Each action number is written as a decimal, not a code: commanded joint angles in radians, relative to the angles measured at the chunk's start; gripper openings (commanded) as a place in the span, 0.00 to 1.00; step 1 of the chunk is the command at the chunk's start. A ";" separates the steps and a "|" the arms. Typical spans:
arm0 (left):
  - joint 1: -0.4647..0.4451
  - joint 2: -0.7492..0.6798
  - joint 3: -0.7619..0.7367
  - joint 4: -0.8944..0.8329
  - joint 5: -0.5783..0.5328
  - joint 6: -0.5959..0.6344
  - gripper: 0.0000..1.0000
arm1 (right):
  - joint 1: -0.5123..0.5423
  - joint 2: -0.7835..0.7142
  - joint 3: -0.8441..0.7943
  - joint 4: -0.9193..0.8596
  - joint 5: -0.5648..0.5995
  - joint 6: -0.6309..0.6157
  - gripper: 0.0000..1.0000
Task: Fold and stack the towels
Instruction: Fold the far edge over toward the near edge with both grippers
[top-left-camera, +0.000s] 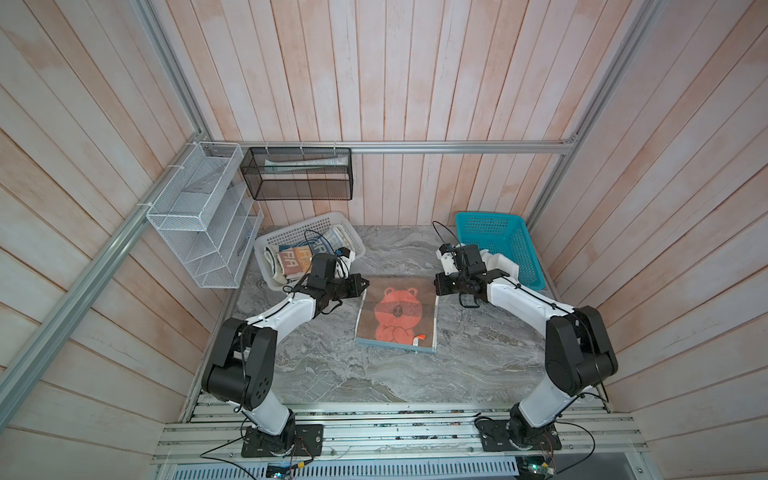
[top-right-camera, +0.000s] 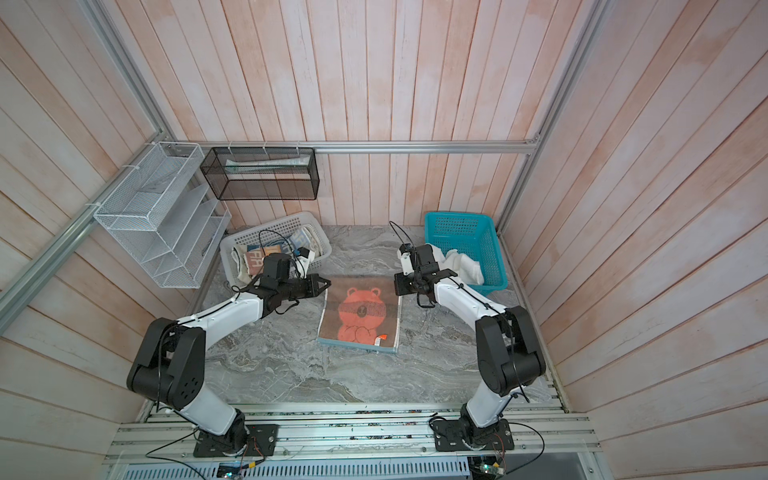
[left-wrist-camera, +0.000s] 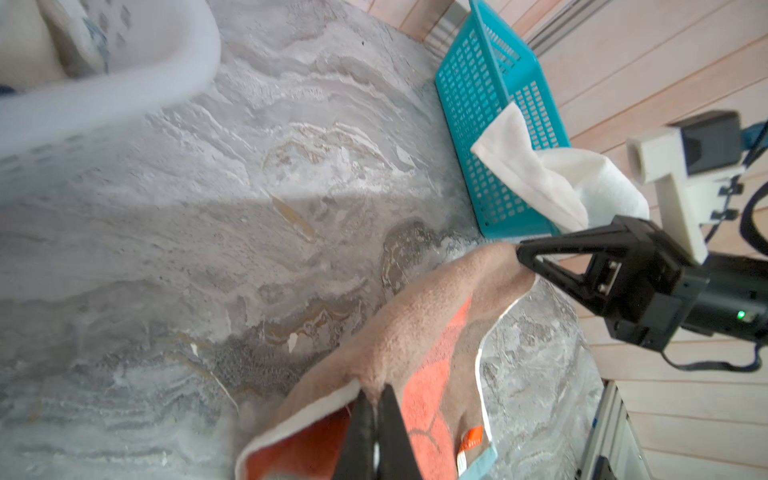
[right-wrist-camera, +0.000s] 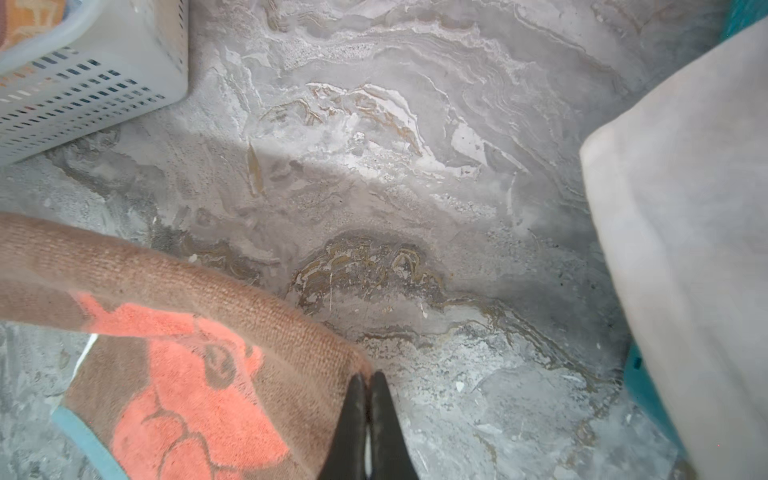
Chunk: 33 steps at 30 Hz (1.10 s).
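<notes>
Gripping the salmon-brown bear towel by its far corners, left gripper and right gripper both clamped on cloth; lying on the marble tabletop, between white basket and teal basket.

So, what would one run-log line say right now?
left end effector: shut on salmon-brown towel corner | right end effector: shut on its other far corner | far edge: raised

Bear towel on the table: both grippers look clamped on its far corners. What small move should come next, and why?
The left gripper and right gripper are each shut on a far corner of the bear towel, and the rest of it lies flat and unfolded. So the next move is probably to raise both corners together and carry them toward its near edge, starting a half fold.
</notes>
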 joint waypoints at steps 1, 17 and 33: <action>0.008 0.001 -0.083 0.089 0.088 -0.007 0.00 | -0.003 0.007 -0.064 0.009 -0.029 0.002 0.00; 0.039 -0.157 -0.348 0.137 0.110 -0.038 0.04 | 0.090 -0.250 -0.348 -0.055 -0.158 0.103 0.04; 0.087 -0.246 -0.449 0.033 0.058 -0.059 0.43 | 0.103 -0.362 -0.490 -0.024 -0.230 0.362 0.40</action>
